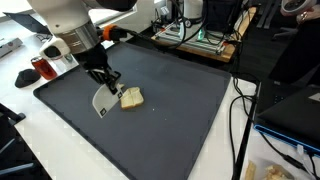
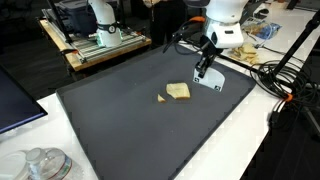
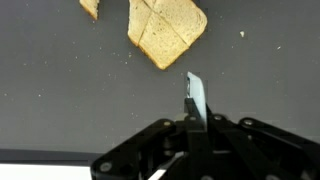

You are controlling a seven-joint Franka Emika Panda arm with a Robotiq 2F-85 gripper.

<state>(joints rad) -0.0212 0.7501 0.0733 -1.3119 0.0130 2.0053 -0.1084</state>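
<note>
Now the gripper (image 1: 104,80) is clamped on a flat white spatula (image 1: 103,103), blade just beside the bread slice (image 1: 131,97).

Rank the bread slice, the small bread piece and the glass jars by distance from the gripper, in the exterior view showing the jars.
1. Bread slice, just beside the gripper.
2. Small bread piece, just beyond the slice.
3. Glass jars, off the mat, far corner.

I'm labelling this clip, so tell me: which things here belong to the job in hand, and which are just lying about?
In hand:
gripper, shut on a flat blade
cut bread slice
small bread piece
dark mat beneath them

Lying about:
red object
glass jar
dark screen
</note>
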